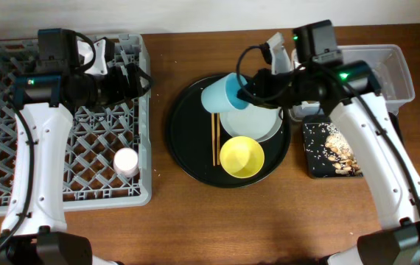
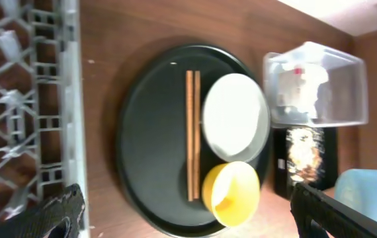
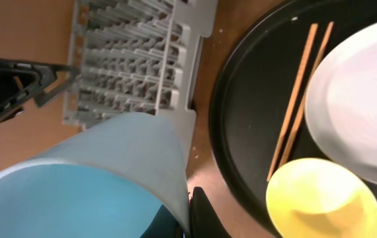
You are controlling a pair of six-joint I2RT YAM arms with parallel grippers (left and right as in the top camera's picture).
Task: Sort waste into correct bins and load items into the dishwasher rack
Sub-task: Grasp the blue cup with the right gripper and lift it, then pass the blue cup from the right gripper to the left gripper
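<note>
LOADING UNDER WAY: The right pincer (image 1: 245, 88) grips the light blue cup (image 1: 223, 93), apparently at its rim. It holds the cup tilted in the air above the upper-left edge of the large round black tray (image 1: 188, 147), on the side nearest the grey dishwasher rack (image 1: 18, 184). The left pincer (image 1: 132, 79) hangs wide and empty over the rack's right side. A white cup (image 1: 127, 160) already sits in the rack near its lower right corner.

On the round tray lie the pale plate (image 1: 258, 121), the yellow bowl (image 1: 241, 157) and the pair of wooden chopsticks (image 1: 215, 140). At the right of the bench (image 1: 217, 221), crumpled napkins (image 2: 297, 92) sit in the clear tub (image 1: 387, 66) and food scraps (image 1: 335, 147) lie in the shallow black tray (image 1: 313, 168).

Sorting looks finished, and the step in hand appears to be racking the blue cup. The next move likely calls for handing it over to the open left pincer, which would then set it in the rack.
</note>
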